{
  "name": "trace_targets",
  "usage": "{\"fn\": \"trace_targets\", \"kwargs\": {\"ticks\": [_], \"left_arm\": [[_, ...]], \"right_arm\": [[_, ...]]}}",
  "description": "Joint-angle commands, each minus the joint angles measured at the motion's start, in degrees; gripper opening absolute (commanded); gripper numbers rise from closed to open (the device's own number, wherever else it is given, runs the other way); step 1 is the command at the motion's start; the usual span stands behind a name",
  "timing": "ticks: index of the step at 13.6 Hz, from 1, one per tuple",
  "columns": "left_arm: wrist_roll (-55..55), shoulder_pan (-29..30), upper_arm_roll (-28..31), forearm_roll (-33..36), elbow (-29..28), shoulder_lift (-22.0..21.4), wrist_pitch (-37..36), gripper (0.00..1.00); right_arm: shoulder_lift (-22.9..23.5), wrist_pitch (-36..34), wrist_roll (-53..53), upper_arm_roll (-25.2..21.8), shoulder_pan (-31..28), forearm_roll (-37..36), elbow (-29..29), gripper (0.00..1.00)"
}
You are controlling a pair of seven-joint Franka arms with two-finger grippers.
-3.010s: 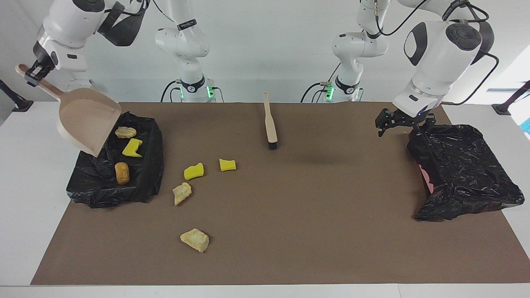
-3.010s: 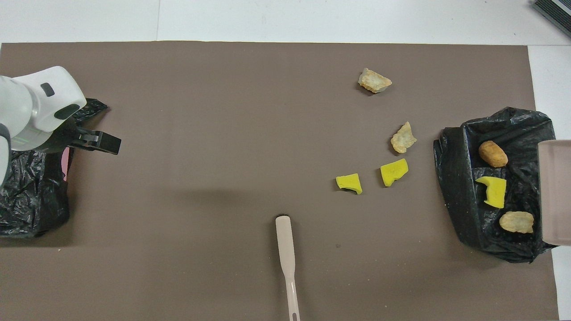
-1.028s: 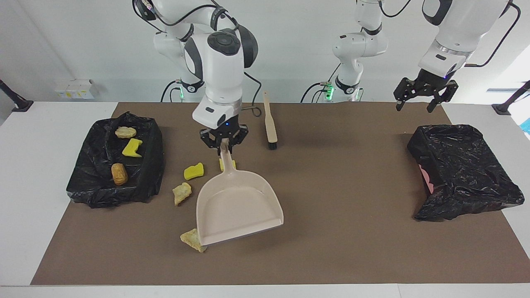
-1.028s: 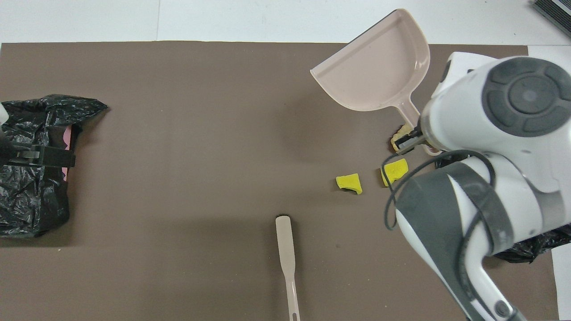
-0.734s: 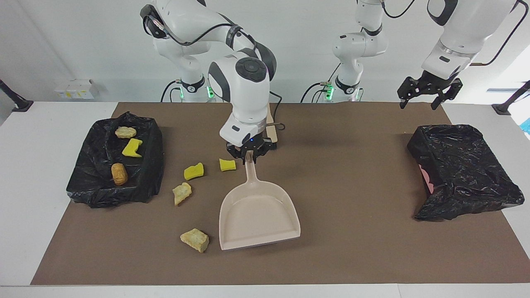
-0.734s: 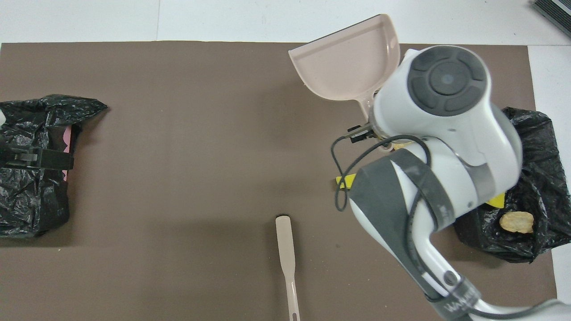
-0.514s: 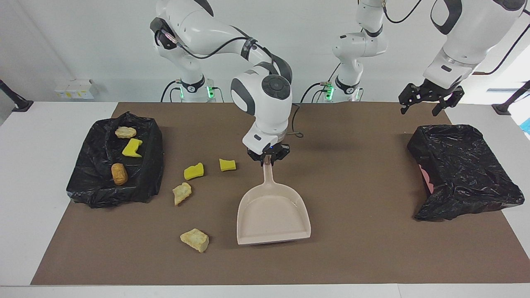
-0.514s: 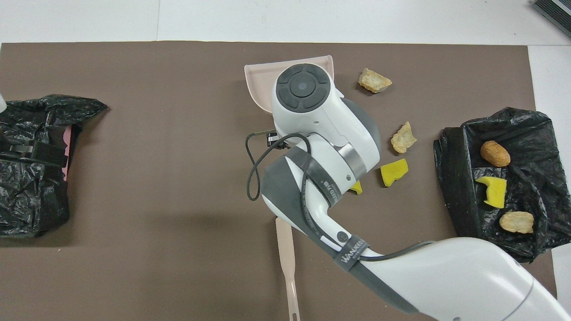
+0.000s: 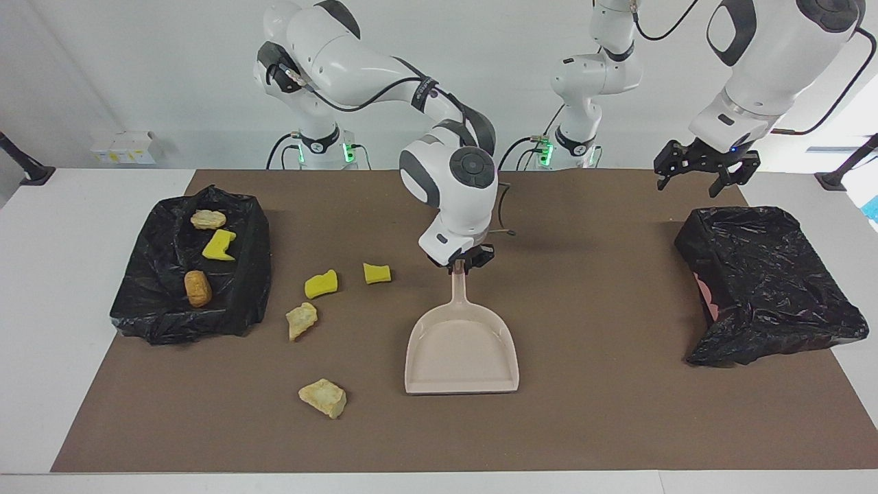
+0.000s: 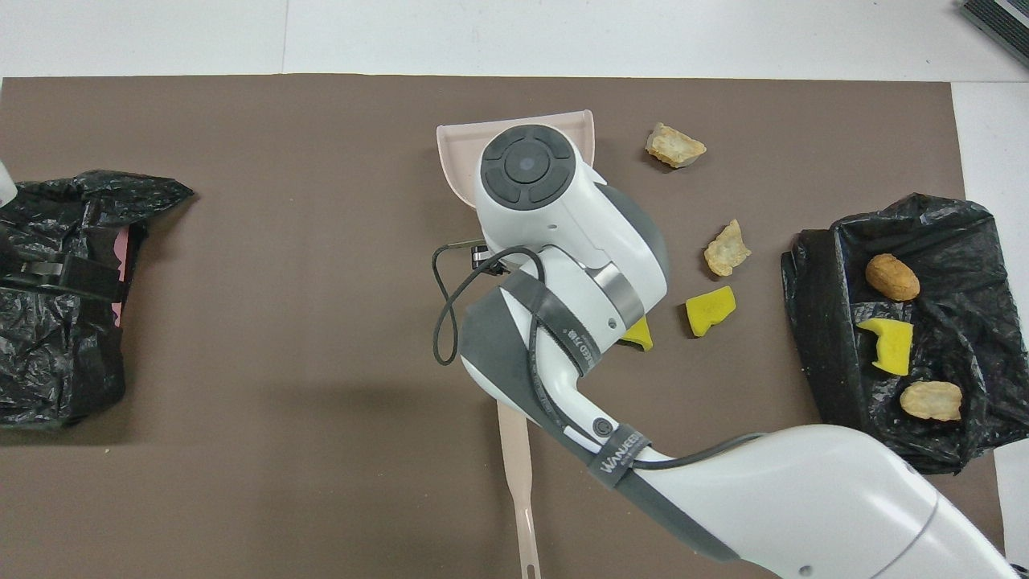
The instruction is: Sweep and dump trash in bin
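Note:
My right gripper (image 9: 459, 265) is shut on the handle of the beige dustpan (image 9: 461, 353). The pan is held empty above the middle of the brown mat, mouth turned away from the robots. Loose trash lies beside it toward the right arm's end: two yellow sponge pieces (image 9: 376, 273) (image 9: 321, 283) and two beige chunks (image 9: 301, 320) (image 9: 322, 398). The black-lined bin (image 9: 236, 302) at that end holds a beige chunk (image 9: 208, 219), a yellow piece (image 9: 219, 245) and a brown lump (image 9: 198, 288). My left gripper (image 9: 706, 169) hangs open and empty.
A second black-lined bin (image 9: 768, 288) sits at the left arm's end, under and beside the left gripper. The beige brush (image 10: 518, 482) lies on the mat near the robots, partly covered by the right arm. White table surrounds the mat (image 9: 603, 425).
The right arm carried the dustpan from above the bin at its end to the middle of the mat, then moved it away from the loose trash. The left gripper rose from its bin.

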Motion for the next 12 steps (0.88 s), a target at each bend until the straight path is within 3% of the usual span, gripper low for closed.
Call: {"fn": "trace_targets", "kwargs": {"ticks": [1, 3, 8, 9, 10, 12], "left_arm": [[0.75, -0.41, -0.01, 0.59, -3.5, -1.95, 2.6, 1.0], [0.14, -0.59, -0.45, 0.5, -3.77, -1.87, 3.22, 1.0], [-0.39, -3.93, -0.46, 0.5, -6.75, -1.69, 7.69, 1.0], [-0.39, -4.19, -0.46, 0.42, -7.28, -1.69, 8.66, 1.0], [-0.48, -4.63, -0.46, 0.15, -7.29, -1.34, 9.28, 1.0], [-2.74, -5.33, -0.46, -1.25, -7.29, -0.29, 11.82, 1.0]], "right_arm": [[-0.87, 2.34, 1.17, 0.05, -0.81, 1.35, -2.88, 0.02], [-1.05, 2.08, 1.08, 0.13, -0.98, 1.44, -3.32, 0.12], [-1.4, 0.23, 1.34, 0.13, -0.9, 1.53, -3.15, 0.59], [-2.36, 0.23, 1.52, 0.14, -0.89, 1.7, -3.23, 0.66], [-3.76, -0.12, 1.44, 0.14, -1.07, 1.7, -3.49, 0.81], [-7.09, -1.87, 1.26, 0.31, -2.38, 2.49, -4.45, 0.91]]}}
